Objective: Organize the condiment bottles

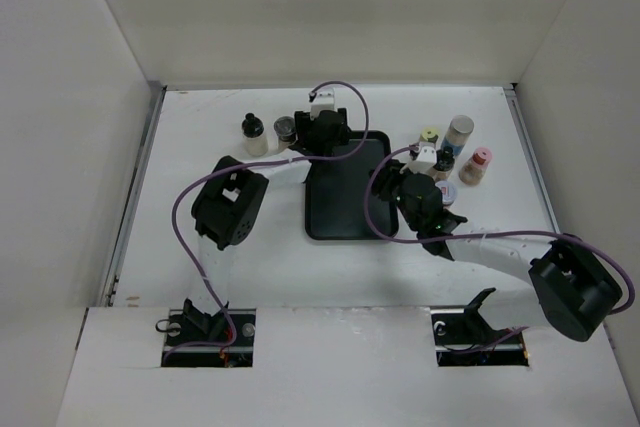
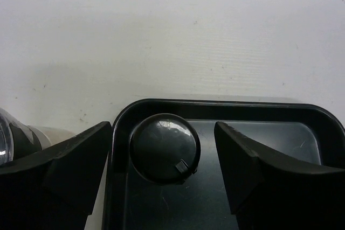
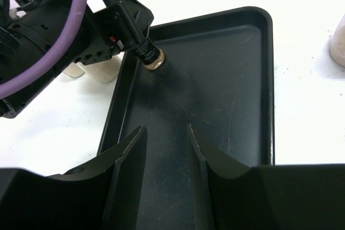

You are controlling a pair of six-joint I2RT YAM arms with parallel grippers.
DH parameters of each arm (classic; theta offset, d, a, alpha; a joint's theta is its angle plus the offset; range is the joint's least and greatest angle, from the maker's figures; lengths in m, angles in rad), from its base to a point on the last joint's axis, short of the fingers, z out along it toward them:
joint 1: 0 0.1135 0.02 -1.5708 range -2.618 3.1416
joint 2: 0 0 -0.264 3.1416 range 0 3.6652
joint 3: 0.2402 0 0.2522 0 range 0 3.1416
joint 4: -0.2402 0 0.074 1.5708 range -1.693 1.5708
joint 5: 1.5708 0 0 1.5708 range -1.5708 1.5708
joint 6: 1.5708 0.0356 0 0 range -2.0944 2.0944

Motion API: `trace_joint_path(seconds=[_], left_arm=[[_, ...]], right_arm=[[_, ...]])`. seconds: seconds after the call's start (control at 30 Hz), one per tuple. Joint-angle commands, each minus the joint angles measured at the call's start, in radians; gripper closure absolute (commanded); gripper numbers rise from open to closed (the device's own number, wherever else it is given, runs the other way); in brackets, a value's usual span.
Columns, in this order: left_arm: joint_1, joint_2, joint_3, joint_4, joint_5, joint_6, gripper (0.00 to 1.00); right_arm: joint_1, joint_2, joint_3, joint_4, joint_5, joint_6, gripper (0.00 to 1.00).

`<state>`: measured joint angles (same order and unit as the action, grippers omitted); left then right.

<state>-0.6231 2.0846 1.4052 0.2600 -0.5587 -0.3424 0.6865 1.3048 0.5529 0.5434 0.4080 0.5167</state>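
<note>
Left gripper, fingers apart, flanked a black-capped bottle standing in the tray's far-left corner. Right gripper, fingers spread and empty, hung over the tray. Other bottles stood beside it.

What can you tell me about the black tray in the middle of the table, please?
The black tray is a flat rectangle with rounded corners and a low raised rim, plastic by its look, its floor faintly scratched. It lies level on the white table, near its middle. One dark-capped bottle stands in its far left corner, between the open fingers of the left gripper. The right gripper, also open, is over its right side; whether it touches the tray cannot be told.
</note>
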Motion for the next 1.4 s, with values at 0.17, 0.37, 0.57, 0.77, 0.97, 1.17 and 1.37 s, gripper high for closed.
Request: trace_joint_path(seconds=[0.17, 0.37, 0.57, 0.77, 0.97, 1.17, 1.37], left_arm=[[-0.026, -0.265, -0.087, 0.071, -0.003, 0.019, 0.20], [0.012, -0.411, -0.218, 0.042, -0.041, 0.000, 0.19], [0.093, -0.406, -0.236, -0.028, -0.055, -0.021, 0.17], [0.131, -0.327, -0.192, -0.053, -0.014, -0.023, 0.16], [0.158, -0.241, -0.135, -0.074, 0.029, -0.024, 0.16], [0.168, -0.215, -0.123, -0.064, 0.031, -0.024, 0.28], [0.170, -0.236, -0.150, -0.033, -0.003, -0.014, 0.54]], right_arm=[[-0.017, -0.025, -0.014, 0.049, 0.005, 0.009, 0.57], [-0.015, -0.036, -0.016, 0.049, 0.003, 0.009, 0.55], [-0.015, -0.029, -0.011, 0.049, 0.002, 0.008, 0.33], [-0.015, -0.012, -0.004, 0.049, -0.009, 0.003, 0.21], [-0.015, 0.007, 0.002, 0.049, -0.017, 0.000, 0.19], [-0.015, 0.013, 0.008, 0.049, -0.024, -0.003, 0.19], [-0.014, 0.016, 0.012, 0.049, -0.031, -0.004, 0.19]])
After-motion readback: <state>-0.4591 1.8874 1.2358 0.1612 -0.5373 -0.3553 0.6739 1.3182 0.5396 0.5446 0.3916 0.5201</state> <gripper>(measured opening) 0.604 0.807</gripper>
